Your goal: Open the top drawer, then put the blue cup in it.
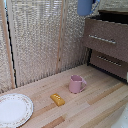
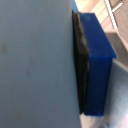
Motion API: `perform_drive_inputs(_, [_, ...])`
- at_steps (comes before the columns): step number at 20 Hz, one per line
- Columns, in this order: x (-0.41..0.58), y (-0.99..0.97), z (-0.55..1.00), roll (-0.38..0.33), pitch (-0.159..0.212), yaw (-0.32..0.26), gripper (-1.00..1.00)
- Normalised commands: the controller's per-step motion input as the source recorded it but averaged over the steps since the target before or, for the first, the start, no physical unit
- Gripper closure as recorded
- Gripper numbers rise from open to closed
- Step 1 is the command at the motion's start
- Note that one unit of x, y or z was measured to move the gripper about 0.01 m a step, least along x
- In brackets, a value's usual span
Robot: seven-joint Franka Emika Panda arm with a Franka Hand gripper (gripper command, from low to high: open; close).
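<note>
Where the cup hangs, exterior view: blue cup [image 1: 85,6] up at the far top edge of the frame, cut off by it, clear of the table and just to the exterior view's left of the dresser's top corner.
Top drawer [image 1: 106,38]: far right of the exterior view, dark brown front with a thin silver bar handle; pulled forward of the lower drawer [image 1: 109,63], with a dark opening showing behind its upper edge; cup above and beside that opening, not inside.
Table [image 1: 95,107]: pale wood planks, running from near left to the foot of the dresser.
Pink mug [image 1: 76,84]: upright near the middle of the table, handle turned towards the exterior view's right, well apart from the cup.
Yellow block [image 1: 57,99]: lying flat, nearer and to the left of the pink mug, not touching it.
Plate [image 1: 14,110]: white with a patterned rim, near left corner, partly cut by the frame.
Backdrop: woven screen [image 1: 35,35] across the far side.
Wrist view, cup: pale blue wall of the cup filling most of the picture, blurred.
Gripper [image 2: 82,65]: pinching the blue cup; one dark blue finger [image 2: 97,65] with a black pad pressed flat against the wall; other finger hidden behind the cup.
</note>
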Motion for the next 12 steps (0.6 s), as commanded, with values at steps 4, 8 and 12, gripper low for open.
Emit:
perform_drive_inputs(4, [0.024,-0.79,0.54,0.006,0.053,-0.148,1.0])
perform_drive_inputs(8, [0.0,-0.83,0.3,0.0,0.075,-0.146,1.0])
perform_drive_inputs(12, [0.0,-0.92,0.23,0.0,0.116,-0.105,1.0])
